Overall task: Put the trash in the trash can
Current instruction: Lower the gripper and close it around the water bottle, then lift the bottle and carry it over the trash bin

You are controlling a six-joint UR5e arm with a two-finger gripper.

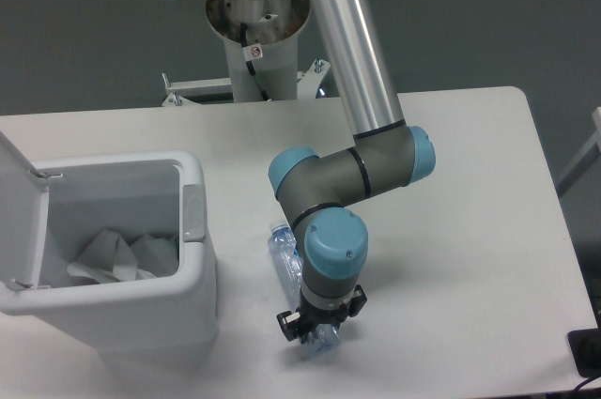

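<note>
**A:** so where's the gripper (317, 328) sitting? looks like it's down near the front edge of the table (470, 230), roughly 6 o'clock from the arm's wrist joint

**B:** yep, pointing straight down; the black fingers sit on either side of the lower end of the plastic bottle (286, 263), closed in tight against it, so I'd say it has hold of the bottle; the jaw gap is only about as wide as the crushed plastic between them

**A:** and the bottle itself?

**B:** clear, crushed, blue label; it runs from the gripper up toward 11 o'clock, with the top end poking out beside the grey elbow of the arm (347, 174); I can't tell from this angle whether it's lifted off the table or resting on it

**A:** trash can?

**B:** the trash can (192, 258) is at about 9 o'clock from the gripper, just beside the bottle but not touching it; white, boxy, thick rim; its flip lid (21, 221) stands open on the far left side

**A:** anything inside?

**B:** a crumpled white wrapper (127, 256) lying at the bottom of the bin; looks like more than one fold of it, hard to say if it's one piece

**A:** background?

**B:** the robot's base pedestal (258, 33) at 12 o'clock, behind the table's back edge
</note>
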